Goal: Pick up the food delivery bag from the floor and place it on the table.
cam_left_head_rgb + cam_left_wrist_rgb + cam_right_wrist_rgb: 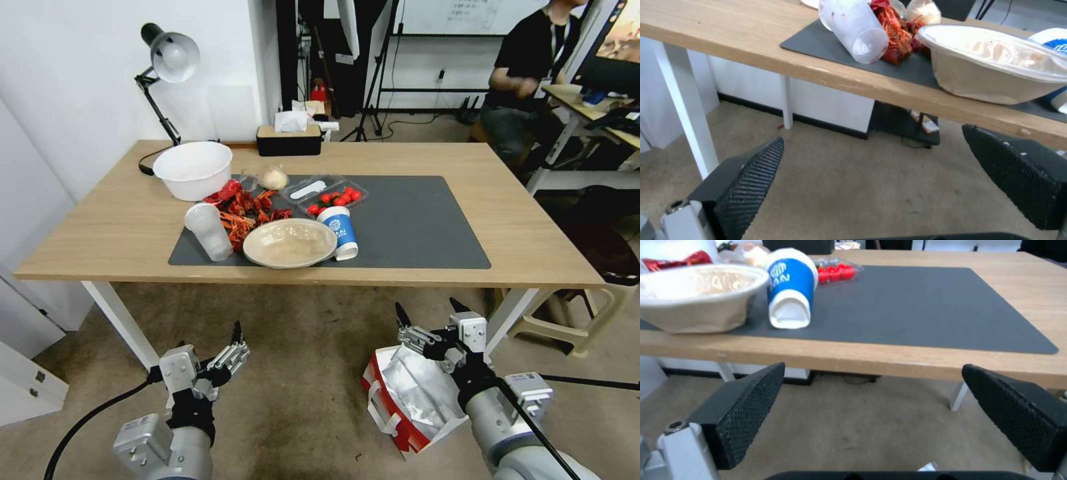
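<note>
A two-armed robot faces a long light-wood counter (pixel 133 227), both forearms raised from the lower edge of the head view and angled up toward the counter's near edge. The left claw (pixel 235 343) hangs over bare floor (pixel 300 400) near a white counter leg, its fingers spread wide apart with nothing between them; in the left wrist view the two black textured pads (pixel 751 180) stand far from each other, framing carpet and the underside of the counter edge. The right claw (pixel 427 317) is likewise parted and empty, held above the food delivery bag (pixel 407 400), which sits on the floor on the robot's right, just short of the counter's front edge. The bag's mouth gapes upward, showing crumpled silver foil lining, red sides and a white strap handle. The right wrist and forearm cross over the bag's far side in the head view; whether they touch it cannot be told.

On the counter a dark grey mat (pixel 427 227) carries a tan paper bowl (pixel 290 243), a blue-and-white cup (pixel 340 230) lying on its side, a toppled clear plastic cup (pixel 208 230), red crayfish shells (pixel 243 210) and a clear tray of cherry tomatoes (pixel 333 198). A white bowl (pixel 193 170), a desk lamp (pixel 167 60) and a black tissue box (pixel 289 140) stand toward the counter's far side.
</note>
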